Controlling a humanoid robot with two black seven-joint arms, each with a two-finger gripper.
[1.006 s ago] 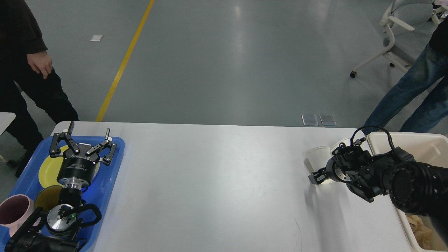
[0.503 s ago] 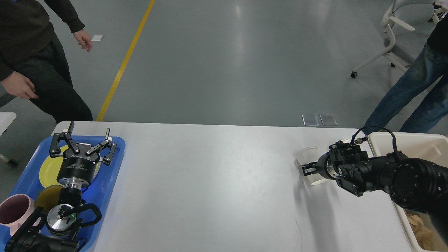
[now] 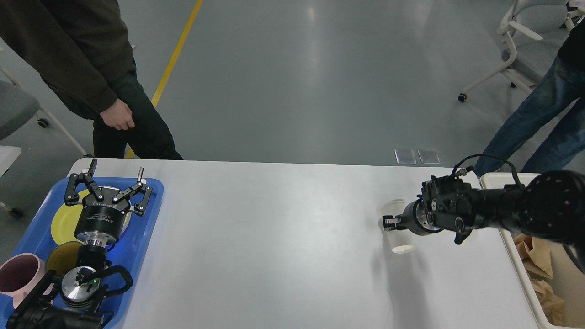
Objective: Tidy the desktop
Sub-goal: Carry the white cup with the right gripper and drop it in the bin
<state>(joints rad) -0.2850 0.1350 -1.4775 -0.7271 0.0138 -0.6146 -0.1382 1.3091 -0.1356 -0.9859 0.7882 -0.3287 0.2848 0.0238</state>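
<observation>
Head view only: the desktop (image 3: 274,237) fills the lower half of the frame, white and mostly bare in the middle. Our right gripper (image 3: 388,222) comes in from the right edge, reaching left at mid-right of the frame, and looks closed on a translucent plastic cup (image 3: 396,226) that appears lifted off the surface and tilted, its white base toward the bottom of the frame; the fingers are small and dark, so the grip is our reading. A cream bin (image 3: 512,249) sits at the lower right edge with crumpled brown paper (image 3: 532,253) inside. Our left gripper (image 3: 108,183) hovers over the blue tray (image 3: 146,228) at lower left, jaws spread wide, holding nothing. The tray carries a yellow plate (image 3: 61,221), and a pink cup (image 3: 18,272) at the bottom left corner. A person in a dark jacket (image 3: 87,50) stands at upper left, another in jeans (image 3: 539,114) at upper right. Step in hand, we judge: clearing the cup off the table. Next move likely calls for carrying it right over the bin rim, then releasing.
</observation>
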